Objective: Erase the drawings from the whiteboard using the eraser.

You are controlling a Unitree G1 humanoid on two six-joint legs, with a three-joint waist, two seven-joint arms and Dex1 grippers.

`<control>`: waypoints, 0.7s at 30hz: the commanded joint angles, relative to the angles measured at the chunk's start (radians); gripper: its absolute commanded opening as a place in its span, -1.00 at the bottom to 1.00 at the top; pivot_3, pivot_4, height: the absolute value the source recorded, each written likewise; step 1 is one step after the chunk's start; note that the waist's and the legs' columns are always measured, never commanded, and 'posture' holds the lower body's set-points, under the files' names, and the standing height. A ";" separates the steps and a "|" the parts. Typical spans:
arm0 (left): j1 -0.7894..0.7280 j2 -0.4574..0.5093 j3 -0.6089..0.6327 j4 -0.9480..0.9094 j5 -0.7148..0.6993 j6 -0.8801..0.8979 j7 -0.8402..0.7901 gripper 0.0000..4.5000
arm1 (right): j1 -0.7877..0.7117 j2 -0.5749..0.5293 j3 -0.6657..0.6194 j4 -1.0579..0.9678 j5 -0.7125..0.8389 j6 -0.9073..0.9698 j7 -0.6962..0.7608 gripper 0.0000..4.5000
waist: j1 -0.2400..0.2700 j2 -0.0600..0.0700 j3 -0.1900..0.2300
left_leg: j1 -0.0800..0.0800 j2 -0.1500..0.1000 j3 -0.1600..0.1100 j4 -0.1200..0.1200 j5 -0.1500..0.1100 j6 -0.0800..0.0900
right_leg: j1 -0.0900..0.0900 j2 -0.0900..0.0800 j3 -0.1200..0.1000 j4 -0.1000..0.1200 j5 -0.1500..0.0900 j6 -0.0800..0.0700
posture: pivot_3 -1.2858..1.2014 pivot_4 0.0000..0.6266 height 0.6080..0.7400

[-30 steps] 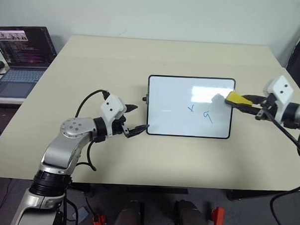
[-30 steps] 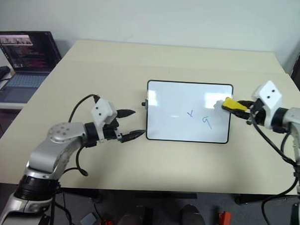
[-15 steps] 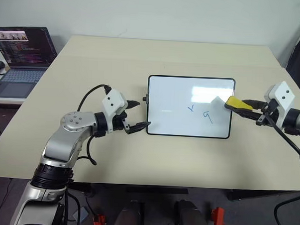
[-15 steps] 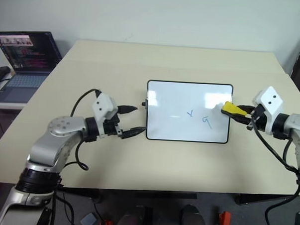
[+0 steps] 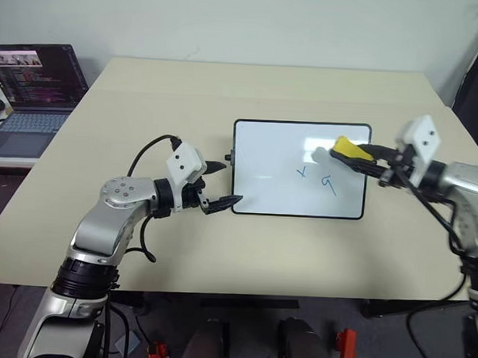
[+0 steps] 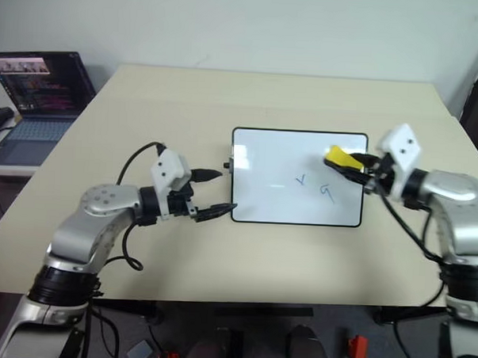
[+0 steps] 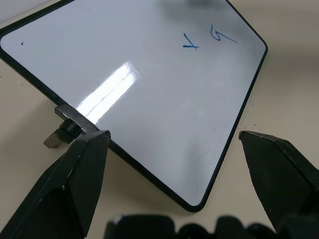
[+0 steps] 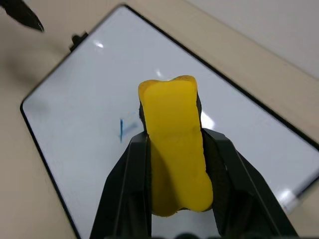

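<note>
Right gripper (image 5: 359,155) has swung in from the board's right edge toward the centre, carrying the small oblong yellow eraser (image 5: 345,146) with it; a second ago the eraser sat over the right rim, now it hangs over the upper-right part of the small rectangular glossy white whiteboard with a thin dark frame (image 5: 279,173). Jaws are clenched on the eraser, gripping its sides with the yellow end sticking out ahead (clear in the right wrist view (image 8: 174,149)). Two thin blue marker drawings (image 5: 317,178) show, a small tick and a "9"-like squiggle, unwiped and lying just below and slightly left of the eraser tip; I cannot tell whether the eraser touches the surface yet. Judgement: the approach is nearly done, the wiping of these marks not started, and the next pass needs the eraser lowered and dragged down across both. Left gripper (image 5: 221,184) hangs at the board's left edge, jaws released and spread either side of the lower-left corner, near the small black knob (image 7: 62,132), holding nothing. Board lies flat on the beige desk (image 5: 147,104).
</note>
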 commanded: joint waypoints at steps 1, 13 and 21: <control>0.005 -0.002 0.004 -0.030 -0.005 -0.014 -0.002 1.00 | -0.072 0.099 0.047 0.054 -0.066 -0.116 -0.098 -0.51 | 0.000 0.000 0.000 | 0.000 0.000 0.000 0.000 0.000 0.000 | 0.000 0.000 0.000 0.000 0.000 0.000 | 0.03 -0.52 1.00; 0.028 0.000 0.005 -0.044 -0.008 -0.013 0.003 1.00 | -0.084 0.197 0.120 0.325 -0.188 -0.335 -0.142 -0.51 | 0.009 0.000 0.000 | 0.000 -0.001 -0.001 0.000 0.000 0.000 | -0.001 0.000 -0.001 0.001 0.000 0.000 | 0.03 -0.52 1.00; 0.031 -0.008 0.001 -0.043 0.002 -0.019 0.019 1.00 | -0.043 0.210 0.189 0.451 -0.245 -0.408 -0.096 -0.51 | 0.005 -0.001 -0.001 | 0.004 -0.001 0.000 0.003 0.000 0.000 | 0.001 0.000 0.000 0.008 0.000 -0.001 | 0.03 -0.52 1.00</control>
